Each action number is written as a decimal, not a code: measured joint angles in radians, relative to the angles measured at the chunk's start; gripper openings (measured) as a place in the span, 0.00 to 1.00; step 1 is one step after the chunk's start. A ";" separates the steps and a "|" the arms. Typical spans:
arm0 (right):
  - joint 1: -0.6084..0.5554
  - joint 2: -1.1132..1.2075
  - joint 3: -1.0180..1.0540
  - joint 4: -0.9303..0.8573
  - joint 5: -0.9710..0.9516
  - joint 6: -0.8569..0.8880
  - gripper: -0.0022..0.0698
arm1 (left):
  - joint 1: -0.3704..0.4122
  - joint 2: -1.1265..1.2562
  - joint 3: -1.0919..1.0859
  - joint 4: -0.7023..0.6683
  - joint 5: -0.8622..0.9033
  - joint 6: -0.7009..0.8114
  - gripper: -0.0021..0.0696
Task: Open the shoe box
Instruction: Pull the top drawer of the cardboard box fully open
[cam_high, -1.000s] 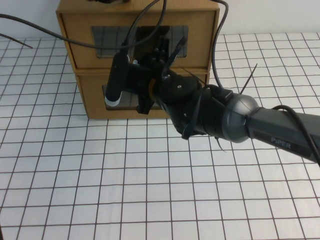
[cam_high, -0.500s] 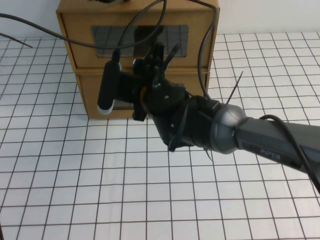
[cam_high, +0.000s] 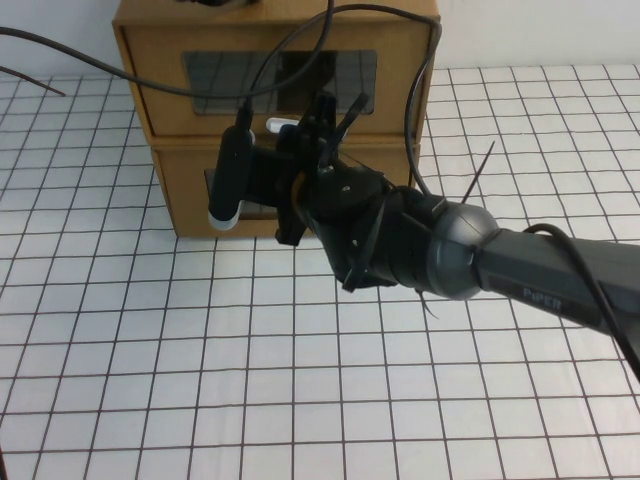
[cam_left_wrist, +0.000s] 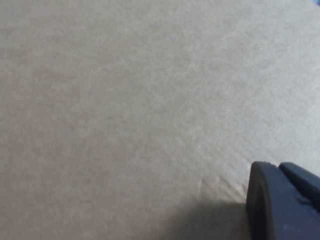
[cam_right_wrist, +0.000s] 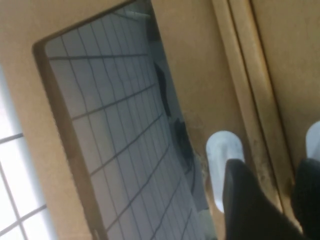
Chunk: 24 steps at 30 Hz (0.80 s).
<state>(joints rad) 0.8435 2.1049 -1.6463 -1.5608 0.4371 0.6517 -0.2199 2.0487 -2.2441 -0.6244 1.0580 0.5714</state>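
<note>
Two cardboard shoe boxes (cam_high: 165, 195) are stacked at the far side of the gridded table (cam_high: 150, 350). The right tool (cam_right_wrist: 272, 167) is held at their fronts, released, with its fingers (cam_right_wrist: 245, 200) spread just beside a white pull tab (cam_right_wrist: 224, 150) next to a window. The left tool (cam_left_wrist: 280, 200) is seen close against plain cardboard; its state cannot be told.

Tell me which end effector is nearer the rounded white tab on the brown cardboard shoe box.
Right. The right end effector sits open at the rounded white tab, one finger beside it. The left end effector faces bare brown cardboard, with no tab in its view.
</note>
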 joint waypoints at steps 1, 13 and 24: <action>0.000 0.000 0.000 -0.003 0.000 0.002 0.31 | 0.000 0.000 0.000 0.001 0.000 0.000 0.03; 0.002 -0.043 0.010 0.083 0.017 0.002 0.28 | 0.000 -0.002 -0.001 0.010 0.005 0.000 0.03; -0.006 -0.065 0.004 0.028 -0.008 0.002 0.25 | 0.000 -0.002 -0.001 0.012 0.011 0.000 0.03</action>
<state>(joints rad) 0.8372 2.0401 -1.6428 -1.5323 0.4295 0.6539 -0.2199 2.0465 -2.2454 -0.6123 1.0690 0.5714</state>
